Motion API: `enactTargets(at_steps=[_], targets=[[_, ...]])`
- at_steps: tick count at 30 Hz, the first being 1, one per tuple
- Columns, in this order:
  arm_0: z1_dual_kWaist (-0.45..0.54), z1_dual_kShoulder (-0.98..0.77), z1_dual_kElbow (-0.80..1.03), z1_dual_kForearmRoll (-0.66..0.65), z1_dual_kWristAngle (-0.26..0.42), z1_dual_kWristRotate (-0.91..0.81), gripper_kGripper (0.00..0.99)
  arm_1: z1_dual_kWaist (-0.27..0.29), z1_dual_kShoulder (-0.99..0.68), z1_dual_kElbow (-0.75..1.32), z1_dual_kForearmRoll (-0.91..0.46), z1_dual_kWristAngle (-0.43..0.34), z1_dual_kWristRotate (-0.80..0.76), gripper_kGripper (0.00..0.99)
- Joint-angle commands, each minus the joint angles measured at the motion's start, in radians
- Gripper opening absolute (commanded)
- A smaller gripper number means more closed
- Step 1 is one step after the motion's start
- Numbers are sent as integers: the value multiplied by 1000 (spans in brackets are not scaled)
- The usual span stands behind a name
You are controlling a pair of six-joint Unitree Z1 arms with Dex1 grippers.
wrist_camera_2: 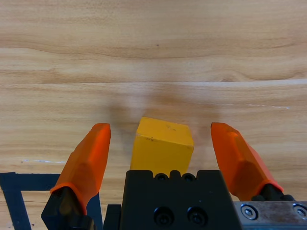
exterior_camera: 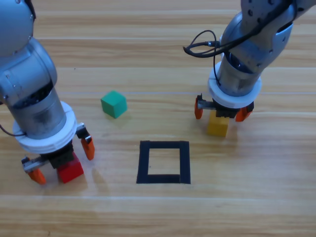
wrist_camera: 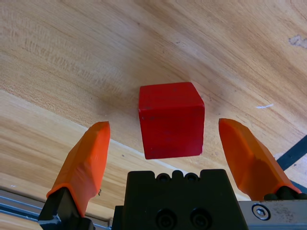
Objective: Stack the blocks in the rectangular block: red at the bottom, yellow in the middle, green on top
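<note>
The red cube [exterior_camera: 70, 171] [wrist_camera: 171, 120] lies on the table at the lower left, between the spread jaws of my left gripper [exterior_camera: 61, 159] [wrist_camera: 165, 146], which is open and clear of its sides. At the right, the yellow cube [exterior_camera: 217, 125] [wrist_camera_2: 162, 146] sits between the jaws of my right gripper [exterior_camera: 221, 110] [wrist_camera_2: 163, 153], also open and not touching it. The teal-green cube [exterior_camera: 114, 103] rests alone at centre left. The black tape rectangle [exterior_camera: 164, 161] lies low in the middle with nothing inside it; a corner of it [wrist_camera_2: 12, 189] shows in the right wrist view.
Bare wooden table [exterior_camera: 158, 212] surrounds everything. A black cable [exterior_camera: 202, 45] loops off the right arm above the yellow cube.
</note>
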Motion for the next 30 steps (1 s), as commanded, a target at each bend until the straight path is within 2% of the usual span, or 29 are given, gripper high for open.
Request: enactTargets(at_steps=[1,7,10,12,13,15,19,22,23,26,27,28,30], targets=[[25,43,19,-23,-11,4,959,22,61,-8,31,22,19,907],[25,67,25,-52,-11,3,933,27,70,-1,39,45,21,844],[27,73,25,-57,-6,8,908,27,76,3,39,48,21,713],[28,76,25,-58,-6,12,888,27,81,5,39,54,19,558],[31,76,25,-60,-4,15,873,27,85,3,39,57,19,416],[33,78,22,-60,-3,21,815,27,91,5,39,59,17,239],[33,83,13,-61,3,38,673,27,85,17,39,62,11,18],[34,87,5,-61,6,58,607,25,38,49,39,62,-4,0],[39,87,2,-58,9,72,552,25,2,71,39,60,-10,0],[59,61,-23,6,43,132,288,25,-99,130,39,57,-32,0],[62,55,-53,55,63,153,247,25,-137,152,39,54,-33,0],[65,50,-90,104,85,181,163,25,-176,175,39,51,-33,0],[76,30,-122,138,100,239,71,27,-251,221,39,51,-33,0]])
